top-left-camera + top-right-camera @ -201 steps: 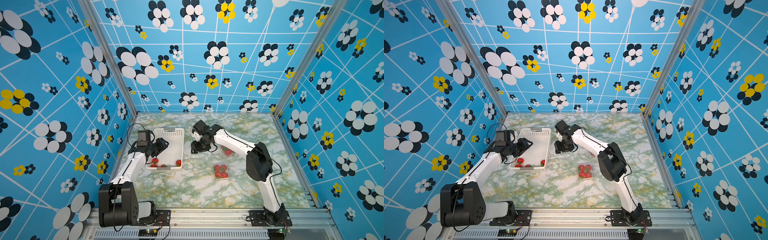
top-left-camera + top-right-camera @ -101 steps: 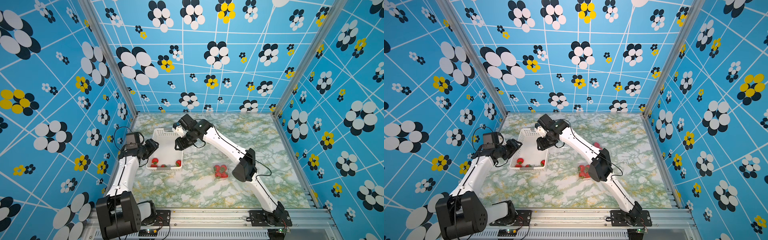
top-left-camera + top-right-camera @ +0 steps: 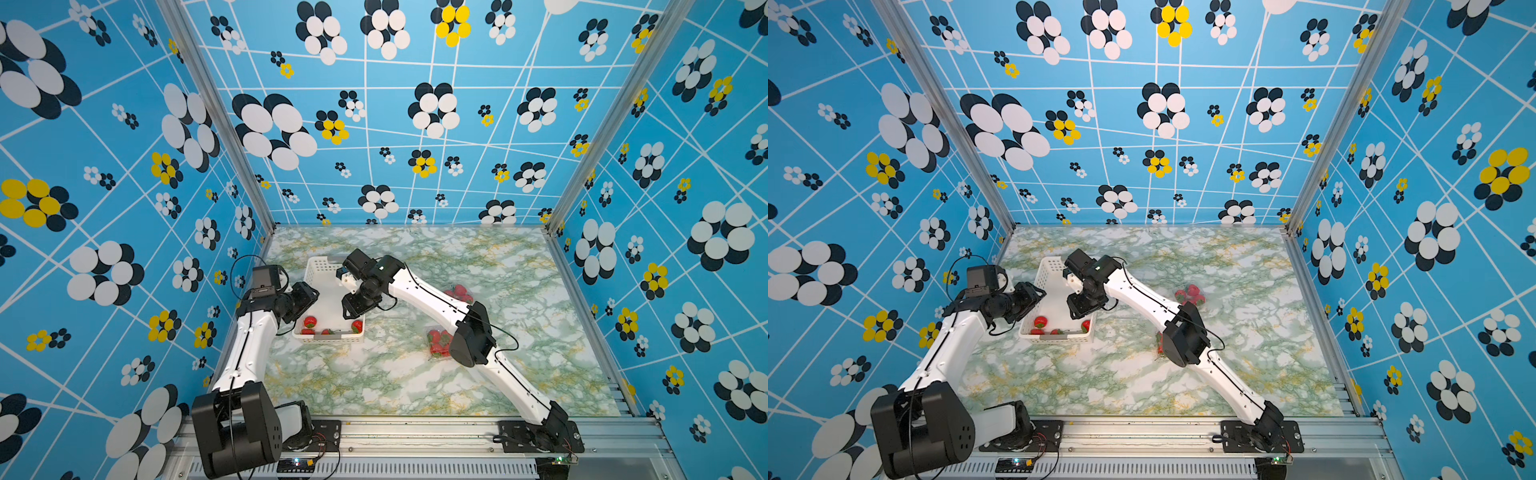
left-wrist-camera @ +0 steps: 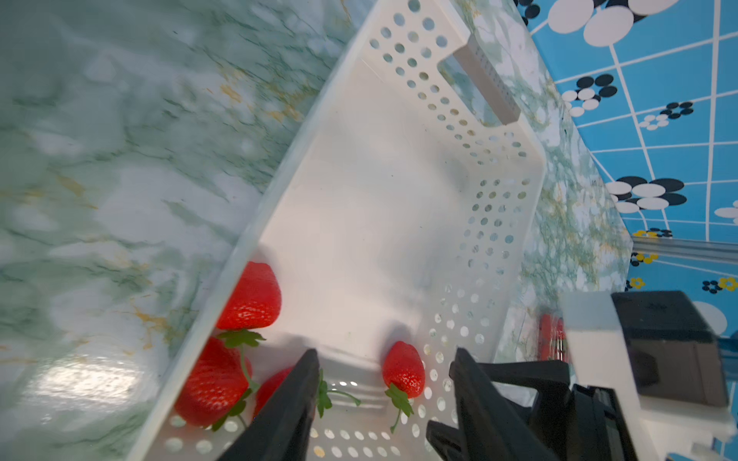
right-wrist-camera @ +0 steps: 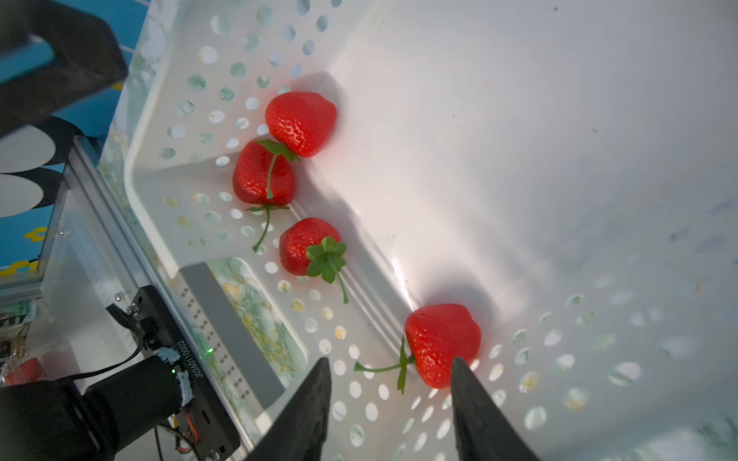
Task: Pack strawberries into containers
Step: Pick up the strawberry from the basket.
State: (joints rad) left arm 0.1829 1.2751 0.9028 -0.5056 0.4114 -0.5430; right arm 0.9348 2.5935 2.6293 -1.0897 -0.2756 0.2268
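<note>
While above the basket [image 3: 328, 337], left fingers [image 4: 287, 415], right fingers [image 5: 307, 411] apart.

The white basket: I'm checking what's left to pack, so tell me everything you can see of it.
The basket is a white plastic rectangular tub, upright on the marbled table. Its walls have round holes, each end a handle slot; the floor is solid. Four strawberries lie at its near end, the rest is bare. The left gripper and right gripper hang open over it.
</note>
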